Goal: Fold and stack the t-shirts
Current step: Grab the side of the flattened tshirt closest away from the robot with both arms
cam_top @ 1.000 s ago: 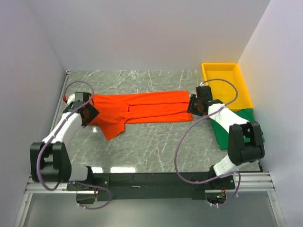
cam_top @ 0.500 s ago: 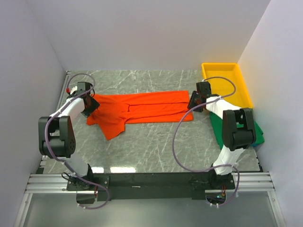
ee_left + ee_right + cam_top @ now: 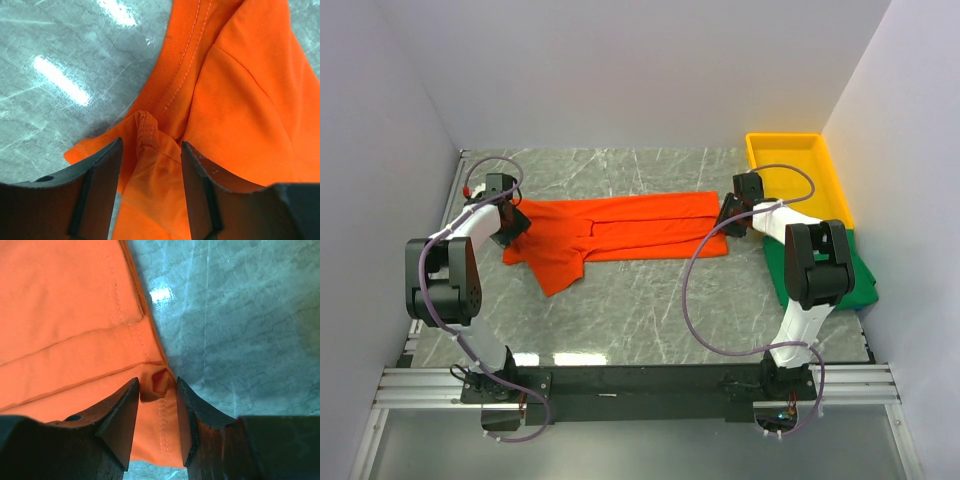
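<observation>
Your yellow tray [image 3: 790, 175] at the far right corner looks empty, though its near end is partly hidden by the right arm. The orange shirt [image 3: 620, 232] lies spread on the table [image 3: 650, 310] between your two grippers. Your left gripper [image 3: 150, 165] has a bunched fold at the collar end between its fingers, jaws closing on it. Your right gripper [image 3: 157, 405] pinches the hem corner likewise. The green shirt [image 3: 855, 280] lies under the right arm, beside the tray.

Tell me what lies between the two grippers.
Top view: only the orange-red shirt spans from left gripper to right gripper, flat on the marble table.
</observation>
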Tool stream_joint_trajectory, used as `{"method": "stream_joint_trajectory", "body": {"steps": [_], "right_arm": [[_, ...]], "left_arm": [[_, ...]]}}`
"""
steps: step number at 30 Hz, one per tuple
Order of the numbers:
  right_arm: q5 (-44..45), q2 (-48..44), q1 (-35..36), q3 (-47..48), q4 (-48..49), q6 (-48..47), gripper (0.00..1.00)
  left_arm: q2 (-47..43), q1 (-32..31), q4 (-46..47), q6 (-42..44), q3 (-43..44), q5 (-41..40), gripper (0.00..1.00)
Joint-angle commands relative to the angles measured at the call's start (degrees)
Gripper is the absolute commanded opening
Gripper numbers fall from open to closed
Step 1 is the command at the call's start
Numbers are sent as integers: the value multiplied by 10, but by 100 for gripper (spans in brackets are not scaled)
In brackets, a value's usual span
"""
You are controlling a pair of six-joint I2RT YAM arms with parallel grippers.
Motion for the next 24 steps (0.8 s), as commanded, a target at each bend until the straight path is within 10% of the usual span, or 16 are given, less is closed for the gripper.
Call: {"method": "stream_joint_trajectory", "body": {"steps": [1,24], "right_arm": [[2,-10,-4,26,16,10,43],[4,-2,-4,46,-4,27,30]], "left_arm": [[-3,3,4,8,24,-14,56],[1,4,8,15,17,-13,53]]}}
